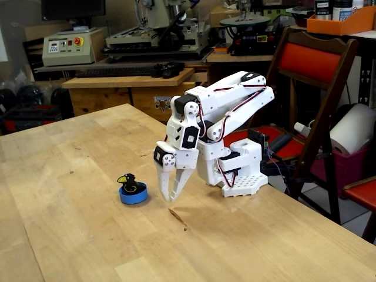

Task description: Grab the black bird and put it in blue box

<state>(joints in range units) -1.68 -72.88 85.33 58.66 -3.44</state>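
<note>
Item: black bird (128, 183), which we found upright inside the blue box (133, 196) on the wooden table (70, 235). Item: white arm's gripper (171, 198), which we noted pointing down just right of the box in the fixed view, fingers slightly parted, holding nothing.

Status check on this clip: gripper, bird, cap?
Gripper empty, fingers nearly together, tips down near table. Black bird sits in blue box. Nothing in the way.
</note>
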